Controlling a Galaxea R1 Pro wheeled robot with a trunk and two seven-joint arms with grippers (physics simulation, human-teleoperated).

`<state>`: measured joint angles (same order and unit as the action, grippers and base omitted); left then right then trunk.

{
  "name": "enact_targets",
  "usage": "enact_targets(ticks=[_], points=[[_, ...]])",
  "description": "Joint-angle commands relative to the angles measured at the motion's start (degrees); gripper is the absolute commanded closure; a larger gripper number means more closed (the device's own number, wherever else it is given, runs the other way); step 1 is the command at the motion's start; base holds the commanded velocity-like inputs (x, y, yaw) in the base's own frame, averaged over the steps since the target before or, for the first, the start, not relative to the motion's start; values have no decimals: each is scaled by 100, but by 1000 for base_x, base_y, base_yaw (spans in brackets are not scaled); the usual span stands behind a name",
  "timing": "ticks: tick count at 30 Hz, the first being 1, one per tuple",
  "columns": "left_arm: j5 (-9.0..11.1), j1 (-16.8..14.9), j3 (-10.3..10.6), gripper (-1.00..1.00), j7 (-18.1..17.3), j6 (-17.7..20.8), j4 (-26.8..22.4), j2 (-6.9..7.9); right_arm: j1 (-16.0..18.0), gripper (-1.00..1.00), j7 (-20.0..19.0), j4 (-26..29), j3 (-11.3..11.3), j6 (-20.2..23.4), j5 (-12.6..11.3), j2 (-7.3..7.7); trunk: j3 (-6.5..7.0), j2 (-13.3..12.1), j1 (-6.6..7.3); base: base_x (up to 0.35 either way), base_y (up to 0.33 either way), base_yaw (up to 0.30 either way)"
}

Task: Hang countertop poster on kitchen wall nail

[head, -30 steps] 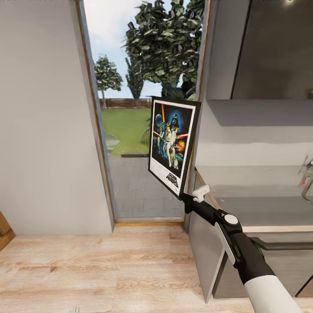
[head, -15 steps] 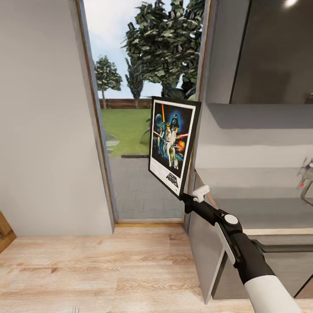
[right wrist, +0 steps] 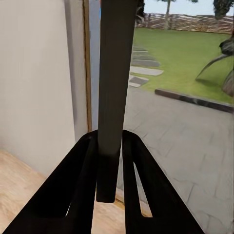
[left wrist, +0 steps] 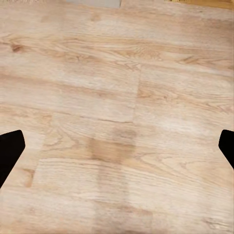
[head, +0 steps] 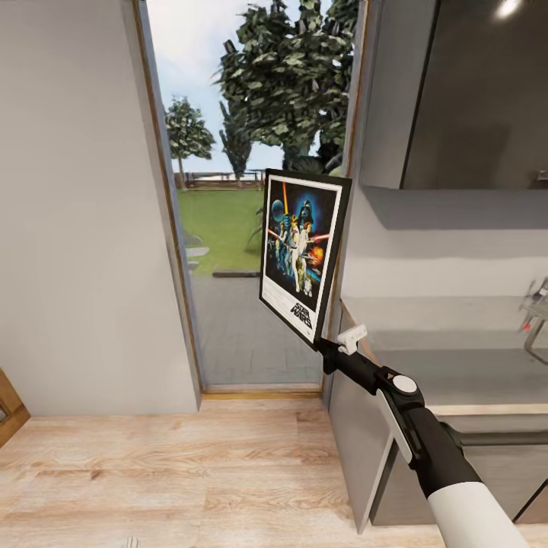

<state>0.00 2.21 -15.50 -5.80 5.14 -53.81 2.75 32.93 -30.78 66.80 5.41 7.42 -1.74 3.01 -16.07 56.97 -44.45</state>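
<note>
My right gripper point(head: 326, 352) is shut on the bottom corner of the poster point(head: 300, 251), holding it upright in front of the glass door. It is a black-framed Star Wars print with a white border. In the right wrist view the poster point(right wrist: 115, 92) stands edge-on as a dark bar between the two black fingers point(right wrist: 83, 185) of my right gripper point(right wrist: 109, 168). The grey kitchen countertop point(head: 472, 373) lies to the right of the arm. My left gripper point(left wrist: 117, 151) hangs open over wooden floor point(left wrist: 117, 87), nothing between its tips. The wall nail is out of view.
A tall glass door point(head: 243, 228) onto a garden stands ahead, with a plain grey wall point(head: 76, 228) to its left. A dark upper cabinet point(head: 472, 91) hangs over the counter and a faucet point(head: 537, 320) shows at the right edge. A wooden object point(head: 9, 407) pokes in low left.
The head view has shifted slightly, so the upper cabinet sits lower in the picture. The poster stays gripped in the same pose.
</note>
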Motion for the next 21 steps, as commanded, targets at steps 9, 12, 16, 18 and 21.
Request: enact_targets(ticks=[9,12,16,18,21], points=[[0,0,-14,-100,-39,39,-15,-3,3,100,-166,4,-2,49,-29,11,156,-358,197,0,0,0],[0,0,-11,-100,-38,39,-15,-3,3,100,-182,-10,-11,49,-28,27,210,-478,263,0,0,0],[0,1,-6,-100,-38,39,-15,-3,4,100,-298,-10,-29,46,-26,66,281,-638,351,0,0,0],[0,2,-6,-100,-37,39,-15,-3,5,100,-567,-10,-37,46,-16,84,317,-718,395,0,0,0],[0,2,-6,-100,-40,39,-15,-3,6,100,-917,-12,-41,48,-14,230,371,-839,461,0,0,0]])
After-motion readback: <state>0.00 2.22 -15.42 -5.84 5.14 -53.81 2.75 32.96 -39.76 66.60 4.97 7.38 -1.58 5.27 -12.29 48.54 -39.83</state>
